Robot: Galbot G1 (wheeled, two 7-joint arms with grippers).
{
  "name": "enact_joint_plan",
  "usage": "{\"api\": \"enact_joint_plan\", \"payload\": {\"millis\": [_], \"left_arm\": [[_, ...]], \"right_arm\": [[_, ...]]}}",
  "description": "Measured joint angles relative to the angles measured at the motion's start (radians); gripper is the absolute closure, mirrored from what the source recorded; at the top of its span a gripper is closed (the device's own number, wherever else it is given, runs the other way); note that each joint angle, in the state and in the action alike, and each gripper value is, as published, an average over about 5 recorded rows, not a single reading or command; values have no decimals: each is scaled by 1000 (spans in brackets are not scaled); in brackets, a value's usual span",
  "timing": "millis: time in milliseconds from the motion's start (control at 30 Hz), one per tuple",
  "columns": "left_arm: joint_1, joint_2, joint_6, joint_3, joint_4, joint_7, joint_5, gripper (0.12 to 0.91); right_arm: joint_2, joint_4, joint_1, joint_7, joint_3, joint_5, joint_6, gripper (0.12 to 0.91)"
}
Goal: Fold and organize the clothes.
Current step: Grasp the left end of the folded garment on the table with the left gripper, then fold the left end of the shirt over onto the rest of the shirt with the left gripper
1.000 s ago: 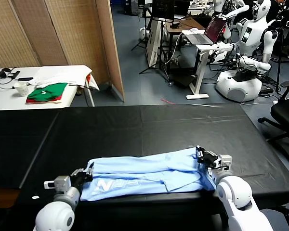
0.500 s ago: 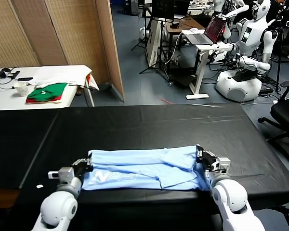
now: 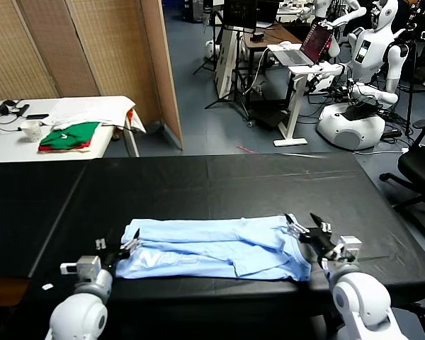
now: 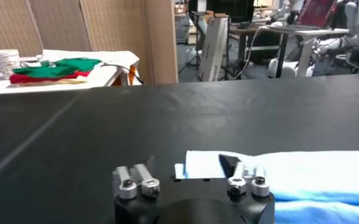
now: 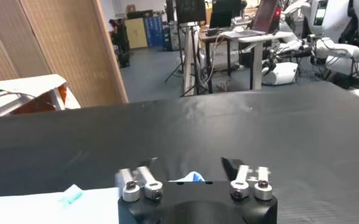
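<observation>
The clothes are one pale sky-blue T-shirt point(image 3: 212, 248), folded into a long band across the near part of the black table point(image 3: 219, 180), with faint white lettering near its left end. My left gripper point(image 3: 119, 248) is open at the shirt's left end with nothing between its fingers. In the left wrist view the shirt point(image 4: 301, 176) lies just past the left gripper point(image 4: 188, 165). My right gripper point(image 3: 308, 230) is open over the shirt's right end, holding nothing. In the right wrist view a broad part of the shirt shows at the lower left, and a small tip between the fingers point(image 5: 193, 177).
A white side table point(image 3: 7, 145) at the far left holds folded green-and-red garments point(image 3: 69, 136), a white cloth heap point(image 3: 103, 113) and a cup point(image 3: 32, 129). A wicker screen point(image 3: 92, 49) stands behind it. Other robots point(image 3: 361, 92), a laptop desk point(image 3: 304, 60) and an office chair point(image 3: 421, 166) are beyond.
At the shirt's ends, the right gripper has gone from nearly shut to open and the left from half open to wider, letting go. The shirt shifted a little away from the near edge and now rests flat.
</observation>
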Motion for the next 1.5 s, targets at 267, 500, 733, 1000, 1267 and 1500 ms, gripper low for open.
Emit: {"api": "enact_joint_plan", "payload": {"millis": [267, 500, 733, 1000, 1267, 1500], "left_arm": [[6, -41, -3, -13, 26, 5, -28, 123], [12, -62, -1, -4, 40, 6, -35, 123], [28, -82, -7, 5, 40, 9, -30, 127], [57, -107, -16, 14, 27, 12, -21, 453], [59, -122, 6, 12, 16, 21, -25, 864], [63, -71, -40, -20, 19, 62, 174, 863]], "right_arm": [[3, 20, -20, -4, 3, -1, 2, 118], [7, 35, -32, -4, 10, -1, 3, 118], [18, 46, -42, -5, 4, -4, 7, 118], [22, 63, -47, -7, 2, -4, 7, 118], [22, 69, -50, -6, 0, -5, 7, 118], [23, 80, -60, -2, 10, -3, 7, 118]]}}
